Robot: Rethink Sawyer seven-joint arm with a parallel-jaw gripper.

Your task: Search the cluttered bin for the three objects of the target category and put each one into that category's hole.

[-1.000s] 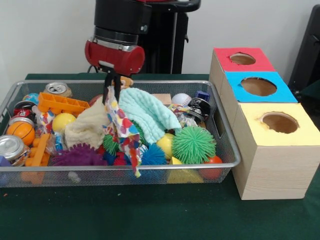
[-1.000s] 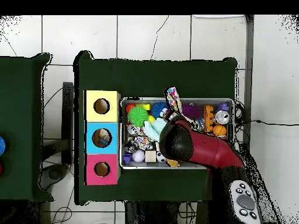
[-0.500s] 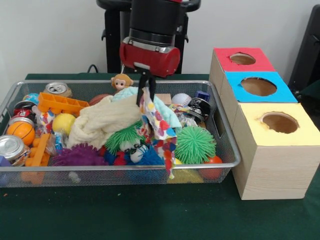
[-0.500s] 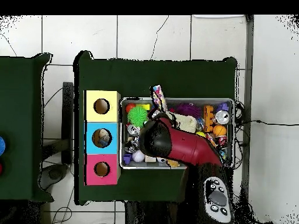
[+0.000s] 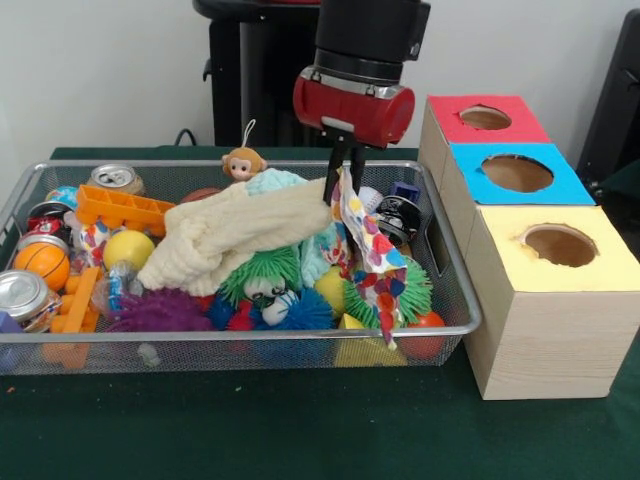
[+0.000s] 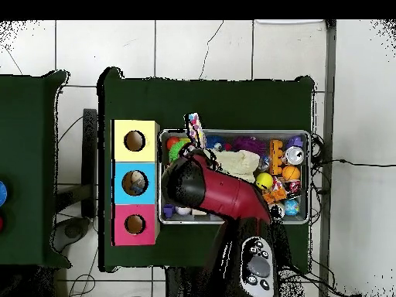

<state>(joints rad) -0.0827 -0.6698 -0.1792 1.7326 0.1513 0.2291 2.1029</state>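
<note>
My gripper (image 5: 343, 188) is shut on the top of a multicoloured patterned cloth (image 5: 376, 260), which hangs down over the right part of the wire bin (image 5: 445, 285). In the overhead view the cloth (image 6: 193, 128) trails past the bin's edge and the arm hides the gripper. A cream cloth (image 5: 235, 232) lies draped across the pile, with a mint cloth (image 5: 272, 181) partly under it. To the right stands the box with a red hole (image 5: 485, 117), a blue hole (image 5: 517, 172) and a yellow hole (image 5: 560, 244).
The bin holds spiky balls (image 5: 262, 272), a small monkey toy (image 5: 242, 163), an orange tray (image 5: 122, 208), cans (image 5: 116, 178), a yellow ball (image 5: 128, 246) and a mini basketball (image 5: 40, 263). Something lies inside the blue hole (image 6: 137, 182) in the overhead view.
My gripper has carried the patterned cloth to the right across the bin, towards the box. The cream cloth has spread out over the pile and covers most of the mint cloth.
</note>
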